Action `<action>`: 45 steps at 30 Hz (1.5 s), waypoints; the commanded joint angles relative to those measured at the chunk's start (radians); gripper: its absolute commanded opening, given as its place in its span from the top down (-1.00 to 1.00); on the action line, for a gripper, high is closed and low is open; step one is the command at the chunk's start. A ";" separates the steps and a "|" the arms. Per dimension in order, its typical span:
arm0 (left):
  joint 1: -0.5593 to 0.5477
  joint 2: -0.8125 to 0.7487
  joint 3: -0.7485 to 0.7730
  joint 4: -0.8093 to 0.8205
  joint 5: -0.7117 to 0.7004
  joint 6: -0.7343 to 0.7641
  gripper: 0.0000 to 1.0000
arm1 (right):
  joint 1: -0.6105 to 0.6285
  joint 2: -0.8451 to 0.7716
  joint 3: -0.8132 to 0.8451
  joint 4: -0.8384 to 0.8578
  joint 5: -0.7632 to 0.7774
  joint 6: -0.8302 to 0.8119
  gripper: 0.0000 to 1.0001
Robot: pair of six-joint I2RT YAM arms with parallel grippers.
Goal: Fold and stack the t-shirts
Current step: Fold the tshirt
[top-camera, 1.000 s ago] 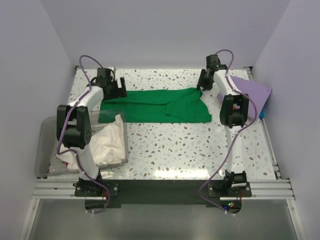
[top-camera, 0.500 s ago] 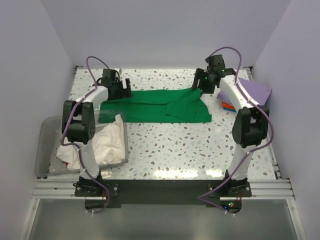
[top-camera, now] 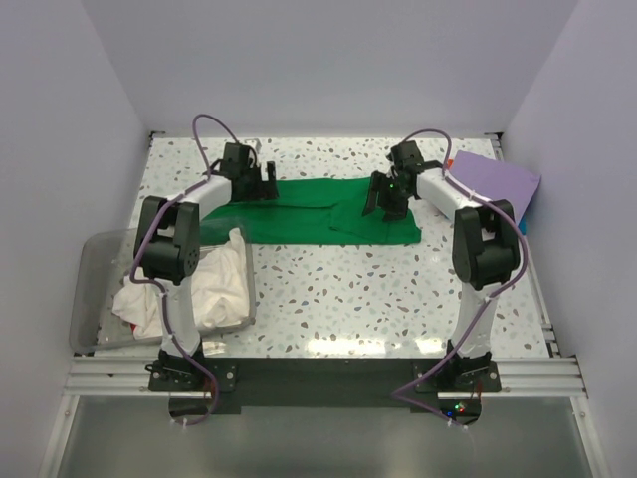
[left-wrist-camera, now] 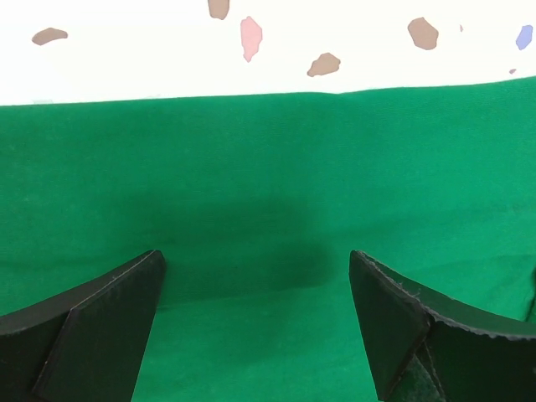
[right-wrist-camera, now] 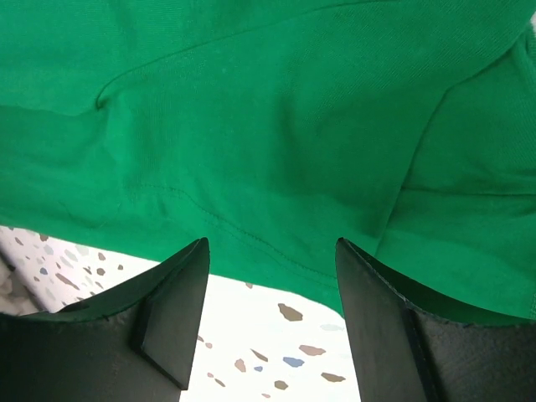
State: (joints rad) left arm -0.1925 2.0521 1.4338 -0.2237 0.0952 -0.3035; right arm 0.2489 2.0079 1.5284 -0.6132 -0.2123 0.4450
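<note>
A bright green t-shirt (top-camera: 318,209) lies flat at the back middle of the table, partly folded. My left gripper (top-camera: 267,183) is open over its left part, and the cloth (left-wrist-camera: 268,167) fills the left wrist view between the fingers (left-wrist-camera: 92,327). My right gripper (top-camera: 383,195) is open over the shirt's right part, at a hemmed edge (right-wrist-camera: 251,126) with bare table under it. A lavender-purple t-shirt (top-camera: 503,181) lies at the far right. White t-shirts (top-camera: 209,284) are heaped in a bin at the left.
A clear plastic bin (top-camera: 90,299) sits at the front left and holds the white cloth. The speckled table (top-camera: 348,289) stretches in front of the green shirt. Walls close in at the back and both sides.
Both grippers have moved inward from the shirt's outer ends and now hang over the green cloth. The shirt's left end looks about the same as before.
</note>
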 commanded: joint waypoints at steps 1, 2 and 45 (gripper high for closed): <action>0.010 -0.029 -0.004 0.052 -0.034 0.009 -0.93 | -0.003 0.011 -0.007 0.038 -0.007 0.012 -0.30; 0.010 -0.023 -0.006 0.052 -0.028 0.003 -0.93 | -0.002 0.020 -0.007 0.033 -0.004 0.011 -0.30; -0.366 -0.335 -0.432 0.052 0.100 -0.368 -0.93 | -0.140 0.646 0.835 -0.399 0.271 -0.034 -0.30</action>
State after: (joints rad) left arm -0.5232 1.7855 1.0508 -0.1547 0.1734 -0.6239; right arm 0.1192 2.5492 2.3554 -1.0245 0.0658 0.4141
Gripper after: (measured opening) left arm 0.963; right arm 0.648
